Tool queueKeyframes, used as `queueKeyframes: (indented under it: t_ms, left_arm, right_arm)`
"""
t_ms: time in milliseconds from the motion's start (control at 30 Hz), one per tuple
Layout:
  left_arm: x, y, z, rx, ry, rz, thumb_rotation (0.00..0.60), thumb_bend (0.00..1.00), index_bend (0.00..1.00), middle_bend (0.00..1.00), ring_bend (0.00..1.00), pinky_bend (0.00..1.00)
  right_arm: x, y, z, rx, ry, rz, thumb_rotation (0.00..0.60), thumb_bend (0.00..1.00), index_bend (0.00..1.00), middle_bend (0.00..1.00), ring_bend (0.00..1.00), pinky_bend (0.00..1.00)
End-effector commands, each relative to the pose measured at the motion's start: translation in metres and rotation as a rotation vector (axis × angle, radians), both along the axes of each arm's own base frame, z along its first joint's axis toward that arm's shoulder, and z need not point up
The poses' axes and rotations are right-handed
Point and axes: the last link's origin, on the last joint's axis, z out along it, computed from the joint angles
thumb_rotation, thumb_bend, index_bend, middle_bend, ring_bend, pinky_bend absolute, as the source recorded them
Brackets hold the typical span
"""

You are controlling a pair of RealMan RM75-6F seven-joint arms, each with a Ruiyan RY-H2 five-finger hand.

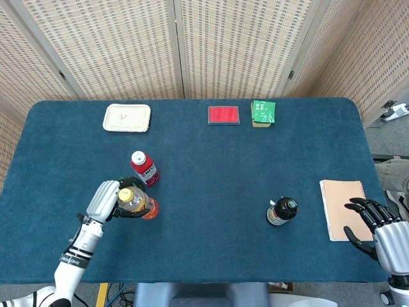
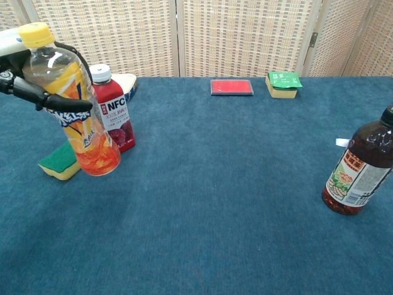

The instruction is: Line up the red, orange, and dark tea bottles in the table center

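Red bottle (image 2: 114,117) label — "NFC".

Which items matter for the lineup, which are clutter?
Job: orange bottle, held by the left hand; red bottle; tea bottle.
Clutter: sponge, white tray, red box, green pack, notebook.

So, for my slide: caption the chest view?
Left hand holds tilted orange bottle beside red bottle.
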Motion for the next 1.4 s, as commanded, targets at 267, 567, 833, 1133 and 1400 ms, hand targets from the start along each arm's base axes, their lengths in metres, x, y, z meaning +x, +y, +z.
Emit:
queueKeyframes:
  t_ms: [267,567,833,1133,1400]
  left_arm:
    - [0.028,0.012,-0.009,0.005,0.039,-0.06,0.6,0.09,0.55,0.49,0.55,0.72]
    - [0.047,0.024,-0.019,-0.007,0.075,-0.092,0.6,0.09,0.55,0.49,0.55,0.72]
    - [0.06,0.035,-0.028,-0.002,0.103,-0.116,0.6,0.09,0.55,0.49,0.55,0.72]
    - [0.07,0.051,-0.042,0.007,0.121,-0.127,0.6,0.09,0.56,0.5,0.55,0.72]
    - [0.074,0.058,-0.056,0.001,0.136,-0.131,0.6,0.09,0.56,0.5,0.55,0.72]
  right_arm:
    - [-0.003,0.001,0.007,-0.031,-0.016,-0.01,0.6,0.27,0.35,0.3,0.29,0.45]
    - [-0.006,0.0,0.014,-0.064,-0.03,-0.029,0.6,0.27,0.35,0.3,0.29,0.45]
    - [-0.009,0.001,0.02,-0.08,-0.049,-0.041,0.6,0.27,0.35,0.3,0.29,0.45]
    - [-0.016,0.002,0.03,-0.098,-0.064,-0.093,0.6,0.27,0.35,0.3,0.29,0.45]
    - [-0.019,0.005,0.034,-0.099,-0.057,-0.13,0.6,0.27,0.35,0.3,0.29,0.45]
